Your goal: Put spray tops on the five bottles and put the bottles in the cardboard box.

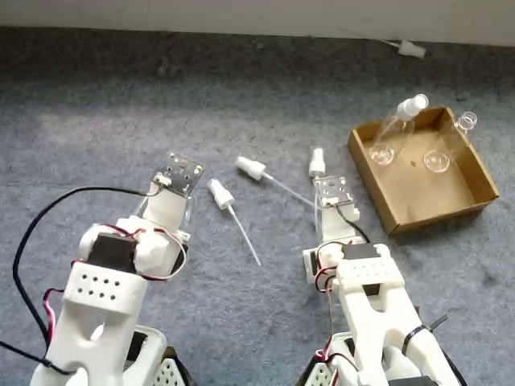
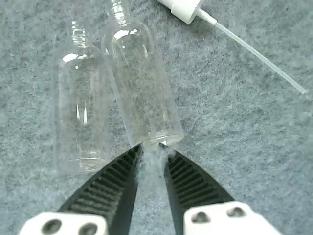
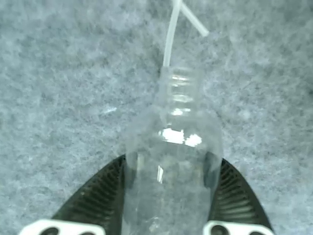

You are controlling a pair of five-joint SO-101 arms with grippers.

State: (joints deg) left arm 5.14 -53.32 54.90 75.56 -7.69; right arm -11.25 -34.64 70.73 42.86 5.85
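Two spray tops, tubes trailing, lie between the arms

1. The left arm and the right arm stand side by side at the near edge of the table. Both stretch forward and lean slightly toward each other, with their wrists pitched down at the surface.
2. The left gripper hangs low over the table. Its ribbed black fingers are parted by a narrow gap and nothing sits between them.
3. The right gripper points ahead and down, with its jaws spread wide and clamped on either side of a clear bottle.
4. Red and black wiring runs along the white housing of the right arm.
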